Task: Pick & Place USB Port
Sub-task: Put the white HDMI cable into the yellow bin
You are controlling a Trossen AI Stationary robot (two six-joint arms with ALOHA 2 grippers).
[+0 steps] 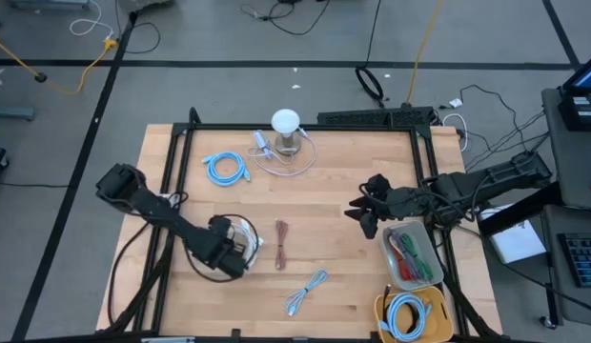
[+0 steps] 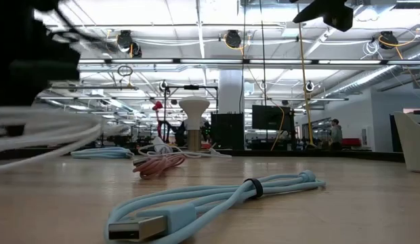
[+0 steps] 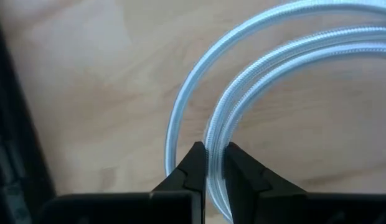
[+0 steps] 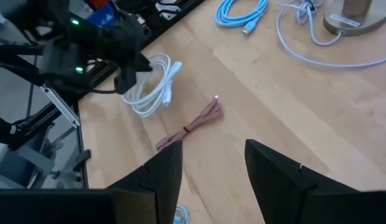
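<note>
White cable coil (image 1: 240, 238), near-left table area: left gripper (image 3: 208, 163) is pinching its strands directly beneath itself, while the right gripper (image 4: 213, 163) is hanging spread, well apart, above bare table.

the table (image 1: 334, 219) is lit evenly from above in the high view, and only soft, short shadows are cast beside the arms. in the low view the ceiling lights (image 2: 232, 38) are blown out into white glare, and the room behind is rendered bright but hazy. the light blue cable (image 2: 217, 200) in the foreground is held in fair focus, while the white cable (image 2: 40, 135) at the left edge is smeared into a blur. in the left wrist view a pale sheen is seen on the wood, and the strands are softened by closeness. slight bending is noticed at the edges of the right wrist view.
</note>
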